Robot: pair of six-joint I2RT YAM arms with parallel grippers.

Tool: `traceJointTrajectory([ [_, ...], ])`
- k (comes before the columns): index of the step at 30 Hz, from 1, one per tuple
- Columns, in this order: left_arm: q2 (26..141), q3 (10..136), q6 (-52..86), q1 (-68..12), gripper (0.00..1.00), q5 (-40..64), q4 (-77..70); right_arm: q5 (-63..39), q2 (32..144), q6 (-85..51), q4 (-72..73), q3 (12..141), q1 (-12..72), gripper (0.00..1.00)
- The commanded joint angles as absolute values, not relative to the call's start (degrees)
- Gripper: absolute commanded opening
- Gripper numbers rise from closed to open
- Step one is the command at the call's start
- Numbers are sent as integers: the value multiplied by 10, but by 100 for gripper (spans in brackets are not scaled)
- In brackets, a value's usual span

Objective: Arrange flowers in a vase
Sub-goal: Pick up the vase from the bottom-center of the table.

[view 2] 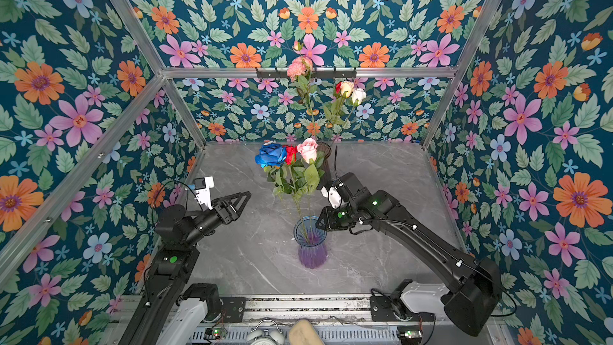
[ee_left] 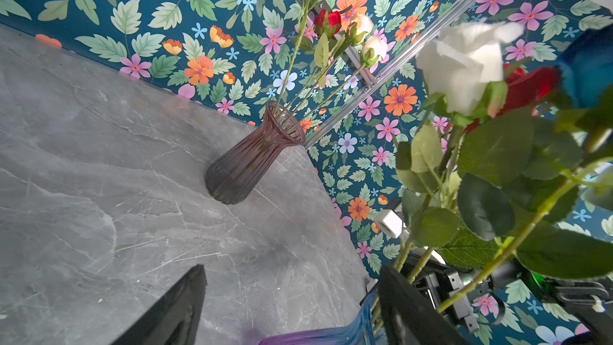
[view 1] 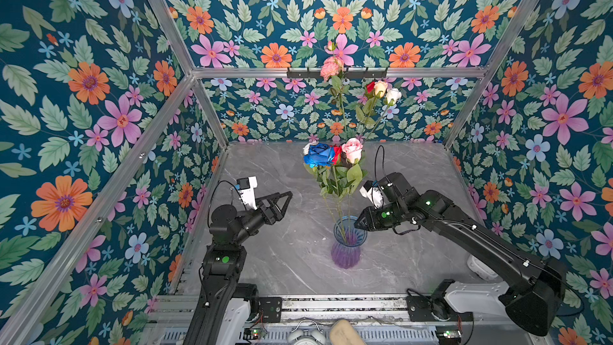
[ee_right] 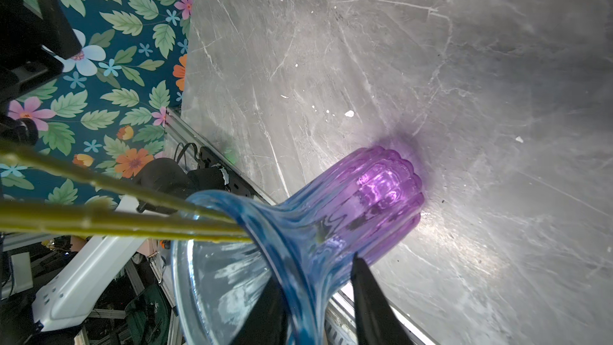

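A ribbed glass vase (view 1: 346,247) (view 2: 310,247), blue at the rim and purple at the base, stands upright at the middle front of the grey table. In it are flowers: a blue rose (view 1: 320,155), a red one and a pink rose (view 1: 352,149), with a white rose (ee_left: 464,61) in the left wrist view. My right gripper (view 1: 360,224) (ee_right: 315,270) is closing on the vase's rim wall, one finger inside and one outside; green stems (ee_right: 99,220) pass beside it. My left gripper (view 1: 287,195) (ee_left: 292,310) hangs open and empty, left of the stems.
A second, brownish vase (ee_left: 252,157) stands by the back wall with a frilly pink bloom (view 1: 331,68) and red, peach and white roses (view 1: 381,91). A black hook rail (view 1: 336,74) crosses the back frame. An alarm clock (view 1: 305,335) and a tan object (view 1: 343,331) lie at the front edge.
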State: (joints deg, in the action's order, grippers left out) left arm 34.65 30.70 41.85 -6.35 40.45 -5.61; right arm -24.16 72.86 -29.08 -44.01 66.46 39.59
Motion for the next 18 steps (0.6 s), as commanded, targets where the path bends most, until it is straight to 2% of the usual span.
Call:
traceJointTrajectory([
  [1,349,311,412,-63,83,410,-69,-227,732,-281,-458,662,397,27],
  [4,351,314,412,-62,83,409,-70,-227,729,-281,-456,659,397,23],
  [10,360,321,414,-62,83,410,-76,-215,722,-279,-465,669,397,0],
  [18,362,323,414,-63,83,412,-76,-138,687,-257,-522,711,393,0],
])
